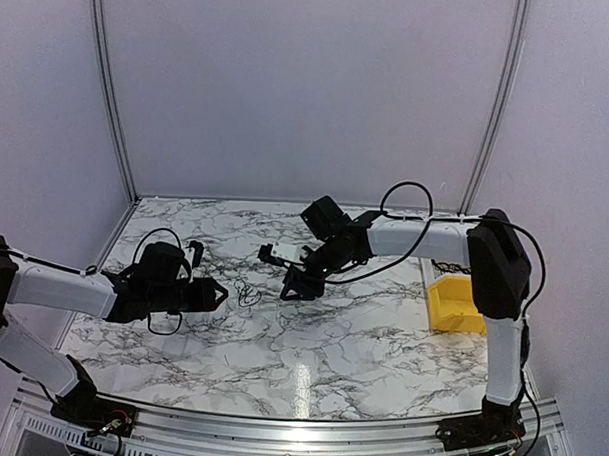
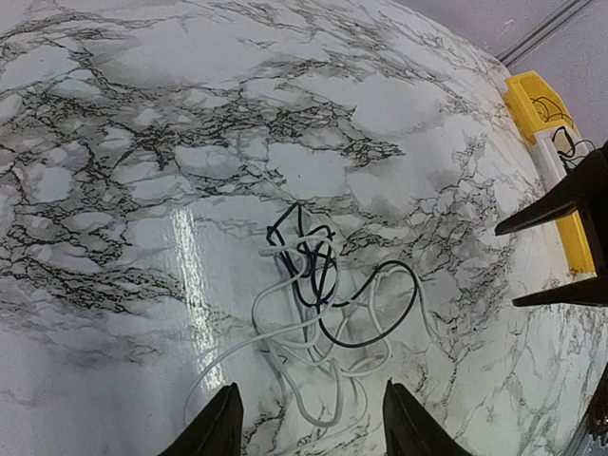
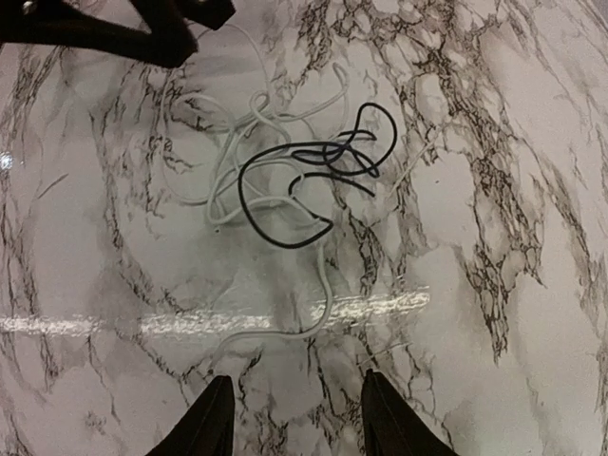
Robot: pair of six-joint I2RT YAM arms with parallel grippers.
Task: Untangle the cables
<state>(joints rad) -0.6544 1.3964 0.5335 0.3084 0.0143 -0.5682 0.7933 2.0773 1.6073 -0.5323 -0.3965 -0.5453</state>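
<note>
Both half open and empty, the left hand (image 2: 312,389) and right hand (image 3: 296,380) flank the thin black and white tangled cables (image 2: 309,275) lying mid white marble tabletop (image 1: 330,349); pinching crossed strands together could tighten the knot

Black and white cables (image 2: 309,275), marbled table (image 2: 142,114)

Cables (image 1: 248,294) — between left gripper (image 1: 220,295), right gripper (image 1: 289,292)
</note>
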